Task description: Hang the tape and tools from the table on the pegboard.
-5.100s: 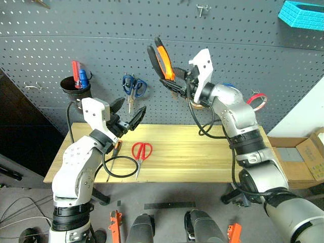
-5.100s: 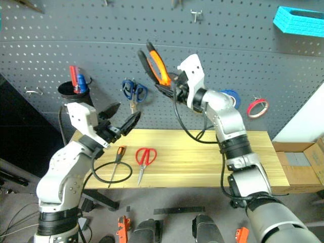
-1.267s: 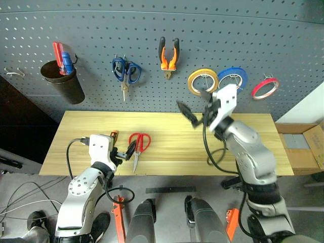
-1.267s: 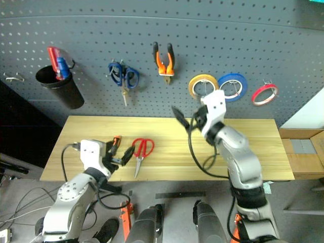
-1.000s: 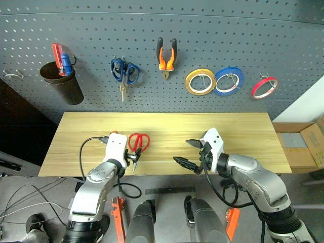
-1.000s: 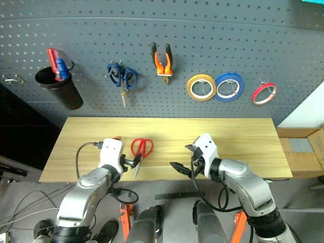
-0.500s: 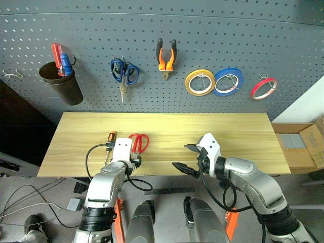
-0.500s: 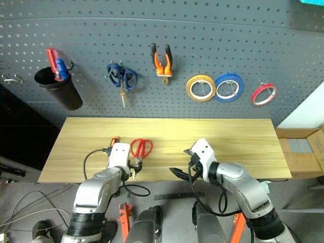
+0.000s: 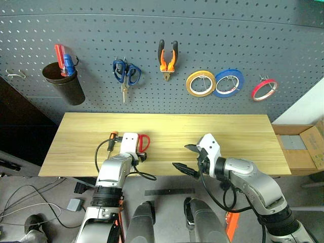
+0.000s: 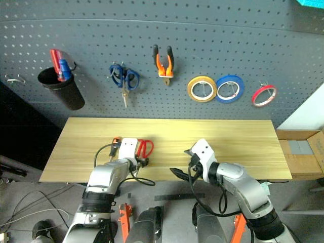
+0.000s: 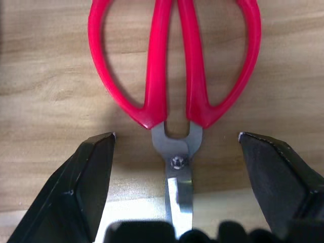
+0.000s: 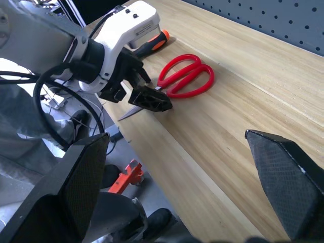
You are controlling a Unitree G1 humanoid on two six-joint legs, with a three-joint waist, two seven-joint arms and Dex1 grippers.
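Red-handled scissors lie flat on the table, handles toward the pegboard. My left gripper is open and pointed down at them, one finger on each side of the pivot and neither touching it. The right wrist view shows the same: left gripper over the scissors. The small orange-and-black-handled tool lies just left of the scissors. The pliers and the red tape hang on the pegboard. My right gripper hovers open and empty over the table's front edge.
On the pegboard hang blue-handled scissors, a yellow roll, a blue roll and a black cup holding red and blue screwdrivers. Cardboard boxes stand right of the table. A black cable loops by my left wrist.
My left gripper has moved down and forward, from beside the scissors' blades to straddling their pivot. The right gripper has stayed in place, open.
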